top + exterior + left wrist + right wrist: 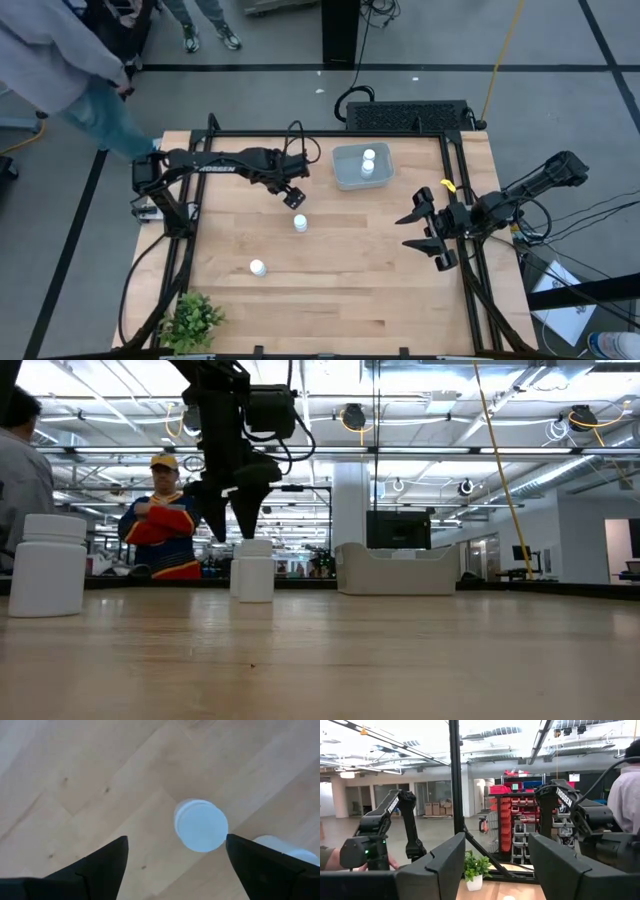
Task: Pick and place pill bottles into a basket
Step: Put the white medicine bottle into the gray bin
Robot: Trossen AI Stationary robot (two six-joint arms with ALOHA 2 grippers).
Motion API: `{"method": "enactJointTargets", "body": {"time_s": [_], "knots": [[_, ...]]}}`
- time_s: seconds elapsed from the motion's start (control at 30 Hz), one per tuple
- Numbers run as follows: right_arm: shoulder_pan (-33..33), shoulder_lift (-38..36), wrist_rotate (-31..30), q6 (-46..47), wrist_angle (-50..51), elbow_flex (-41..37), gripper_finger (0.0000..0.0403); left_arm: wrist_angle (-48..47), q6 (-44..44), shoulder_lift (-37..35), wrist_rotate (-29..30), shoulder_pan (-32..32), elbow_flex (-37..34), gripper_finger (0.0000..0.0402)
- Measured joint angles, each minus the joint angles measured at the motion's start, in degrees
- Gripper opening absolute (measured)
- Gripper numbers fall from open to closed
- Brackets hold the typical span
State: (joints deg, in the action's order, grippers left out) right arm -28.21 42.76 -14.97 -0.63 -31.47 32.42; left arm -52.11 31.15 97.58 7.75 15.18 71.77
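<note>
Your left gripper (172, 865) hovers with fingers spread above a white pill bottle (201, 825), its cap showing between the fingertips; a second bottle (300, 223) stands just past one finger, a third (258, 267) farther off. Beyond, the basket (345, 176) already holds two bottles. Your right gripper (428, 238) waits aside, fingers apart. Three placements appear left.

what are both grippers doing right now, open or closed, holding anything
Left gripper: open, empty, above a pill bottle on the table.
Right gripper: open, empty, at the table's right edge.
</note>
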Motion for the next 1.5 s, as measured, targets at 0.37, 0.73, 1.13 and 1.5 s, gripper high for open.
{"method": "enactJointTargets", "body": {"time_s": [0.37, 0.73, 1.13, 1.5], "knots": [[0.0, 0.0, -0.1, -0.1, 0.0, 0.0, 0.0212, 3.1, -1.1, 0.0, -0.2, -1.3, 0.0, 0.0352], [0.0, 0.0, -0.2, 0.1, 0.4, 0.0, 0.0212, 5.4, -2.1, 0.8, 0.3, -1.3, -1.0, 0.0351], [0.0, 0.0, -0.2, 0.1, 0.5, 0.0, 0.0212, 10.2, -1.9, 0.7, -0.7, 0.2, -6.1, 0.0351], [0.0, 0.0, -0.2, 0.2, 0.5, 0.0, 0.0212, 12.2, -2.7, 0.7, -1.5, 0.2, -6.8, 0.0351]]}}
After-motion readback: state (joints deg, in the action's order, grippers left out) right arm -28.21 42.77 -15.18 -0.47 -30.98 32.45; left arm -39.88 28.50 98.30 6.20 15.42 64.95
